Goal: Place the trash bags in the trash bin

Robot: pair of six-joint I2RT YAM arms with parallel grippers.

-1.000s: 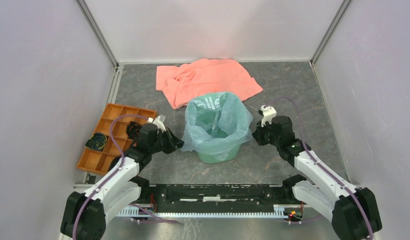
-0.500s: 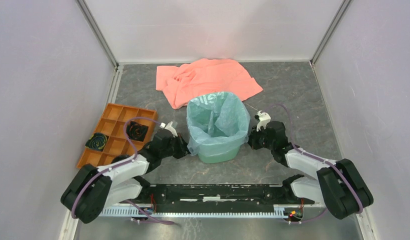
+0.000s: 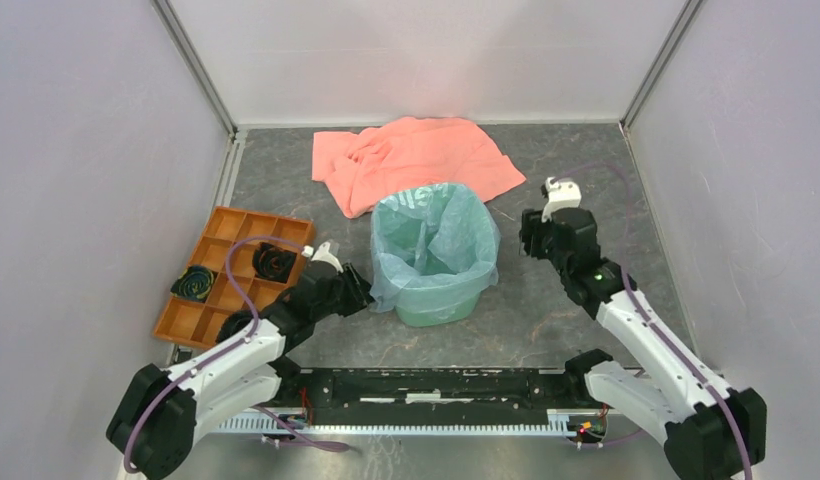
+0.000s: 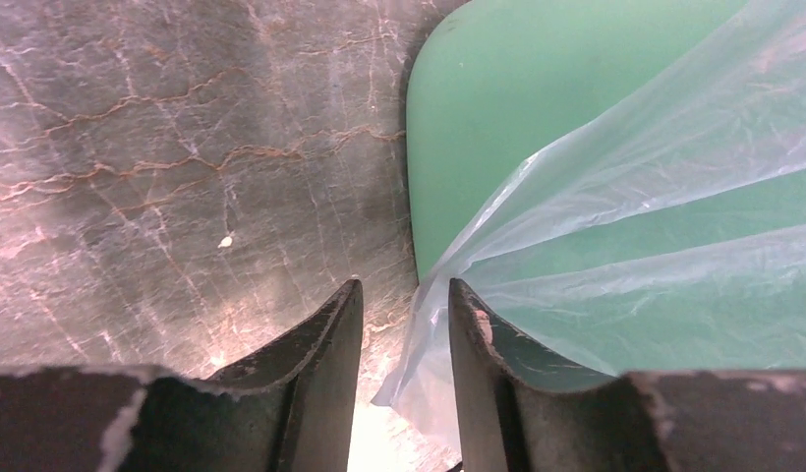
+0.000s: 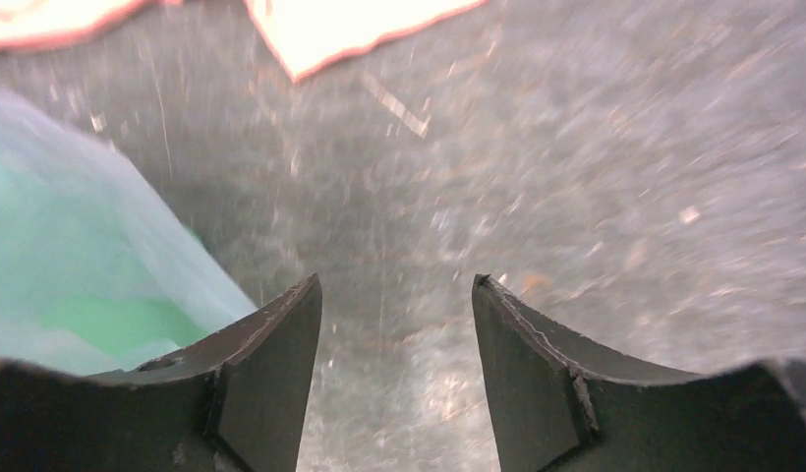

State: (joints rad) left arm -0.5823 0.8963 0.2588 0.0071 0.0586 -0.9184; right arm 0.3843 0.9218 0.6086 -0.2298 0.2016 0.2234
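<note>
The pale blue-grey trash bag [image 3: 431, 225] lines the green trash bin [image 3: 436, 305] at the table's middle, its mouth folded over the rim and hanging down the sides. My left gripper [image 3: 363, 295] sits low at the bin's left side. In the left wrist view that gripper [image 4: 404, 287] is open; a loose corner of the bag [image 4: 674, 197] hangs in the gap against the right finger, beside the bin wall [image 4: 497, 118]. My right gripper [image 3: 531, 232] is raised to the right of the bin. It stands open [image 5: 396, 282] over bare floor, the bag [image 5: 75, 246] to its left.
A salmon-pink cloth [image 3: 411, 160] lies spread behind the bin. An orange compartmented tray [image 3: 231, 270] with dark coiled items sits at the left, close to my left arm. Grey walls enclose the table on three sides.
Both grippers have opened and let go of the bag's edges. The right arm has lifted and drawn back to the right, away from the bin. The left gripper stays low by the bin.
</note>
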